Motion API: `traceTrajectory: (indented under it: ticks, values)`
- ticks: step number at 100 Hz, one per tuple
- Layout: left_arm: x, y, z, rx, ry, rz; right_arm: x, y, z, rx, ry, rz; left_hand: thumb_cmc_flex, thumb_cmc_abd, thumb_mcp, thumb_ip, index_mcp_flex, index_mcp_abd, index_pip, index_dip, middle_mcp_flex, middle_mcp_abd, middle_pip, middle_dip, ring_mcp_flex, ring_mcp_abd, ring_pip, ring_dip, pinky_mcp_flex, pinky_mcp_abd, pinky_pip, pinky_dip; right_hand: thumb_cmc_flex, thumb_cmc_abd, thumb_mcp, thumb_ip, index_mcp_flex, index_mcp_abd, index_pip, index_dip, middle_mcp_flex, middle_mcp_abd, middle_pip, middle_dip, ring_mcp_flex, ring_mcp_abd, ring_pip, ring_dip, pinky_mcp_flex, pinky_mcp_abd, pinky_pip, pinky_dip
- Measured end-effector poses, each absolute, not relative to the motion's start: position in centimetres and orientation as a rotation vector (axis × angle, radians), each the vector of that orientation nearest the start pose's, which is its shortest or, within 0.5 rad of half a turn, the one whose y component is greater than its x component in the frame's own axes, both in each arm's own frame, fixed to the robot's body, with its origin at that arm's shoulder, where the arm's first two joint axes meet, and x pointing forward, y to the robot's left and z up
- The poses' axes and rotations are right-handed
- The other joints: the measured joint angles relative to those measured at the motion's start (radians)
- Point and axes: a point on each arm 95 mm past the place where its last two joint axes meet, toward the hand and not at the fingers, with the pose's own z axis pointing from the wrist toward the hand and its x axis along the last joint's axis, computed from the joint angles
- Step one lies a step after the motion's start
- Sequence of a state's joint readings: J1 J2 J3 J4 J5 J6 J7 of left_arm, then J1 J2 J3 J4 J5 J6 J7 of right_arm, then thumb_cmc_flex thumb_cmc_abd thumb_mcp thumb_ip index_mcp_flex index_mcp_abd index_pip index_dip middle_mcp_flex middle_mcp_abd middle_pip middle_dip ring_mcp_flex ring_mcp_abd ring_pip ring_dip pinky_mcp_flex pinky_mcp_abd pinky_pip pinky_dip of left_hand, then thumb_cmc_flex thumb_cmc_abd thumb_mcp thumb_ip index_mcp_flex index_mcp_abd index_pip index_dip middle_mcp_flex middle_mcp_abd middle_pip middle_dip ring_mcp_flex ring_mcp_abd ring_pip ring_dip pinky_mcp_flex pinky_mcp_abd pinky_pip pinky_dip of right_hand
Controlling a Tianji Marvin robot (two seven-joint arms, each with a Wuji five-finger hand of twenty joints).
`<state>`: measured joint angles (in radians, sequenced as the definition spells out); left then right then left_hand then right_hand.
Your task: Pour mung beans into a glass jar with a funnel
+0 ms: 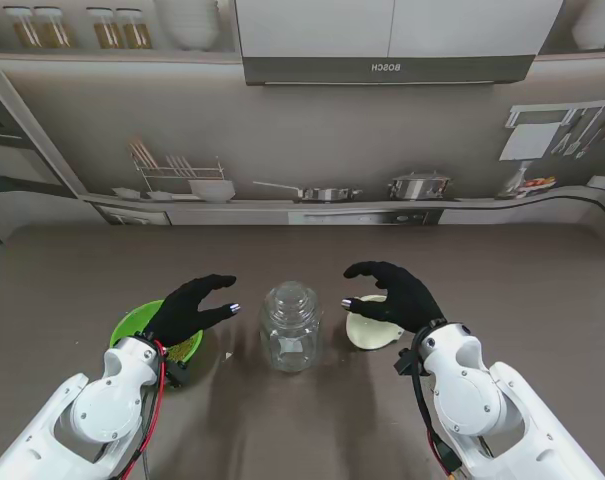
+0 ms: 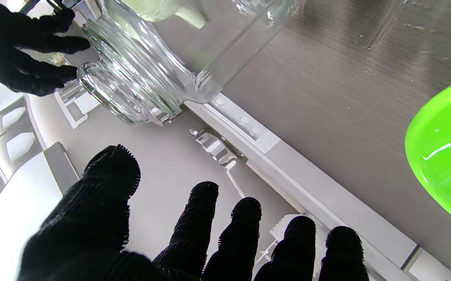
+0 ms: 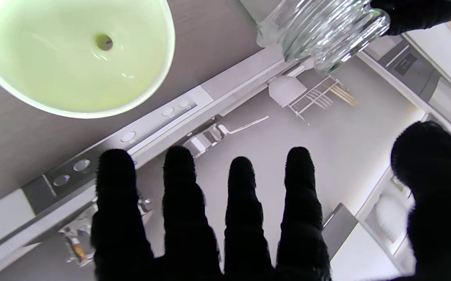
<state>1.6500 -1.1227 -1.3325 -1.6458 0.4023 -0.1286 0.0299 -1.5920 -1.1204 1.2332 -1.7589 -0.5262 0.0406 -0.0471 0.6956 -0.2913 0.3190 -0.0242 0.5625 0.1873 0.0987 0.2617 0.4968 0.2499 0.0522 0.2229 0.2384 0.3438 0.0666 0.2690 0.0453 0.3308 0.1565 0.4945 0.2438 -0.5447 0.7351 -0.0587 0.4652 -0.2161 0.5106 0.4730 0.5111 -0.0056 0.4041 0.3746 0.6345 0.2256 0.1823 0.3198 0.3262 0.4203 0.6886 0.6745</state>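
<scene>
- Glass jar (image 1: 291,327) is shown standing upright at the centre of the table (image 1: 522,290), its knobbed lid (image 1: 290,296) in place; it appears empty.
- Left hand (image 1: 194,308) is seen hovering with fingers spread, holding nothing, over the green bowl (image 1: 134,324), just to the left of the jar and not touching it.
- Right hand (image 1: 397,294) is likewise seen spread and empty, poised over the funnel (image 1: 367,330), which lies on the table just to the right of the jar.
- Funnel: pale green, wide-mouthed, with a small central hole visible in the right wrist view (image 3: 73,58); it lies tipped, its mouth turned towards that hand.
- Mung beans (image 1: 185,347) are glimpsed only at the near edge of the bowl, mostly hidden by the hand.
- Step in hand, as judged: the lid must be removed before the funnel can be seated, so the jar is best steadied by its body with one hand while the knob is lifted straight up by the other.
- Glass is smooth and likely slippery; a firm wrap around the ribbed neck is advised.
</scene>
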Motion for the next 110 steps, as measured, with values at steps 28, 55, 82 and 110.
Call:
traceTrajectory:
  ticks: [28, 55, 82, 110]
  values:
    - [39.2, 2.1, -31.2, -1.714, 1.069, -1.953, 42.0, 5.4, -23.4, -1.903, -1.728, -2.517, 0.0, 0.0, -0.008, 0.0, 0.0, 0.0, 0.0, 0.0, 0.0, 0.0, 0.0, 0.0, 0.0, 0.0, 0.0, 0.0, 0.0, 0.0, 0.0, 0.0, -0.026, -0.013, -0.005, 0.0, -0.001, 0.0, -0.01, 0.0, -0.004, 0.002, 0.002, 0.0, 0.027, 0.0, 0.029, 0.015, 0.026, 0.0, 0.051, 0.029]
    - [39.2, 2.2, -31.3, -1.709, 1.07, -1.951, 43.8, 8.4, -21.7, -1.782, -1.913, -2.47, 0.0, 0.0, -0.008, 0.0, 0.003, 0.0, 0.0, 0.0, 0.0, 0.001, 0.0, 0.0, 0.0, 0.0, 0.0, 0.0, 0.0, 0.0, 0.0, 0.0, -0.028, -0.062, 0.039, 0.005, -0.039, 0.0, -0.032, 0.034, -0.053, 0.014, 0.039, 0.042, 0.063, -0.014, 0.136, 0.086, 0.06, -0.012, 0.145, 0.064]
    - [39.3, 2.4, -31.2, -1.71, 1.068, -1.953, 45.2, 11.0, -22.0, -1.651, -2.17, -2.358, 0.0, 0.0, -0.008, 0.0, 0.012, 0.001, 0.0, 0.0, 0.0, 0.001, 0.0, 0.0, 0.0, 0.0, 0.0, 0.0, 0.0, 0.0, 0.0, 0.0, -0.027, -0.086, 0.061, 0.016, -0.077, -0.006, -0.046, 0.095, -0.065, 0.017, 0.096, 0.089, 0.098, -0.04, 0.303, 0.188, 0.102, -0.035, 0.253, 0.103]
    - [39.0, 2.8, -31.1, -1.708, 1.05, -1.95, 46.0, 12.5, -22.2, -1.541, -2.42, -2.181, 0.0, 0.0, -0.008, 0.0, 0.014, 0.002, 0.0, 0.0, 0.004, 0.005, 0.0, 0.0, 0.0, 0.001, 0.0, 0.0, 0.0, 0.0, 0.0, 0.0, -0.027, -0.086, 0.086, 0.031, -0.124, -0.024, -0.055, 0.159, -0.1, 0.025, 0.218, 0.187, 0.097, -0.062, 0.43, 0.25, 0.13, -0.048, 0.312, 0.127]
